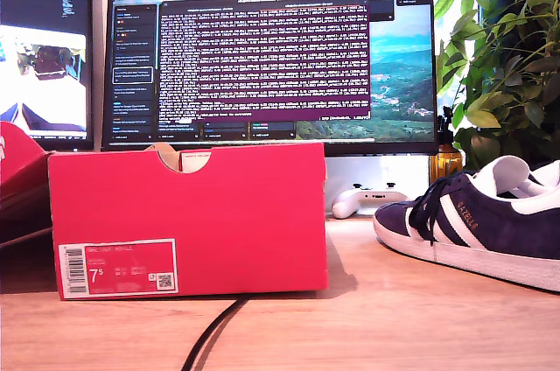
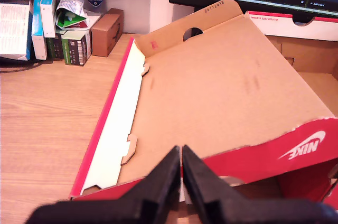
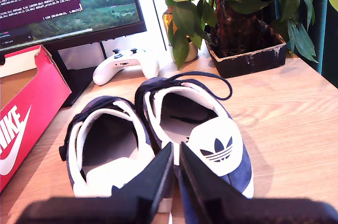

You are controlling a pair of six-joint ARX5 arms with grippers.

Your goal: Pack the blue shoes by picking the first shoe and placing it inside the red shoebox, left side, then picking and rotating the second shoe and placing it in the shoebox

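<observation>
Since both blue shoes still sit on the desk, you have the whole job ahead of you: nothing looks packed yet.

In the exterior view, the red shoebox stands toward the exterior view's left with its labelled end wall facing the camera, the half-round notch at its top edge. One of the blue shoes rests on the wooden desk at the exterior view's right, well apart from the box, with bare desk between them. A black cable runs across the desk in front of the box; it could snag a low sweep. A white game controller lies behind that gap, below the monitor.

In the first wrist view, my first gripper has its jaws pressed together on nothing, hovering over the box lid, which lies open with its brown inside up. The lid's raised red rim is the edge to clear.

In the second wrist view, my second gripper is likewise closed and empty, poised just above the heels of the pair. The two shoes sit side by side, touching, so you get little finger room between them. The plant pot stands beyond them, and the box's red side is near the first shoe; the second shoe has open desk on its outer side.
</observation>
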